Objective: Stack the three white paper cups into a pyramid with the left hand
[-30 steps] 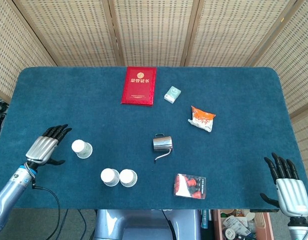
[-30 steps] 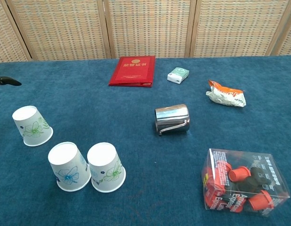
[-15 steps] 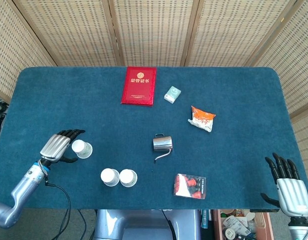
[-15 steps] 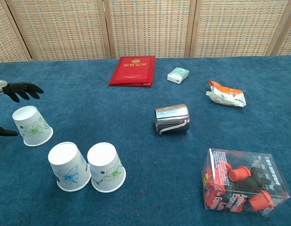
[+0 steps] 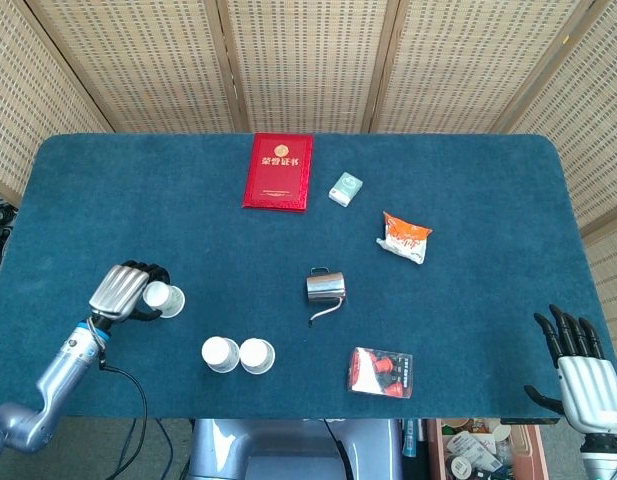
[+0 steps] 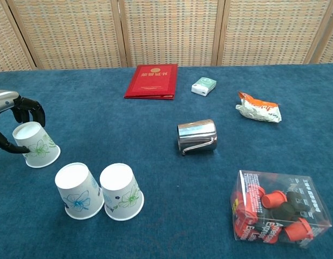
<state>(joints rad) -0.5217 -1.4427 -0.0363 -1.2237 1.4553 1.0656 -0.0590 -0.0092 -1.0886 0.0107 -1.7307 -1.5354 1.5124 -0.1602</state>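
Three white paper cups with flower prints stand upside down on the blue table. Two of them (image 5: 220,354) (image 5: 257,356) sit side by side near the front edge, also seen in the chest view (image 6: 79,191) (image 6: 121,192). The third cup (image 5: 166,300) (image 6: 38,145) stands apart to the left. My left hand (image 5: 123,288) (image 6: 20,103) wraps around this cup, fingers curled over its far side and thumb against its near side. My right hand (image 5: 583,365) hangs off the table's front right corner, fingers spread, holding nothing.
A steel milk jug (image 5: 325,288) lies mid-table. A clear box of red pieces (image 5: 381,372) sits front right. A red booklet (image 5: 279,171), a small green box (image 5: 345,188) and an orange-white snack packet (image 5: 404,237) lie further back.
My left hand moved right to the lone cup and curled its fingers around it. The cups and the right hand stayed put.
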